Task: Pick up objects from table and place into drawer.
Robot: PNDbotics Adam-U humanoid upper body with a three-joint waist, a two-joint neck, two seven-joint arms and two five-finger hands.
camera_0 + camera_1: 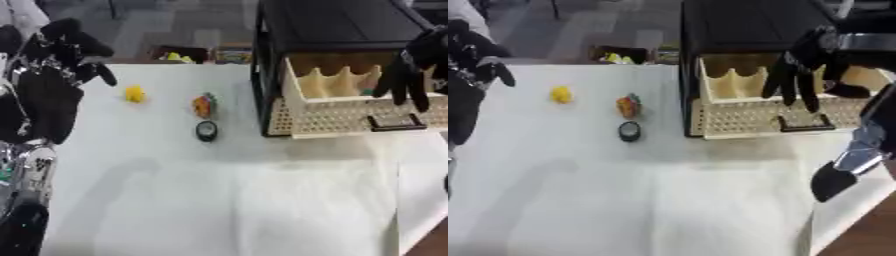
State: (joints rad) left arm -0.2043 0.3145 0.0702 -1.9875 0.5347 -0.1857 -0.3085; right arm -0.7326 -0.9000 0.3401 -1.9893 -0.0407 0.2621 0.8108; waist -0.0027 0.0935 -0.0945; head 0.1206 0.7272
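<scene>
While the black right hand (798,75) hangs with fingers bent down at the knuckles over the pulled-out cream perforated drawer (754,117), three small things sit on the white table (667,200): one yellow lump (561,94); one orange-green piece (628,106); one round black disc (629,131); left hand (74,47) is up at the table's left edge, fingers curled, holding nothing.

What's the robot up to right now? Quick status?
Right hand partly closed, fingers hanging over the pulled-out drawer. Left hand raised, empty. Yellow object, orange object, black disc on table.
</scene>
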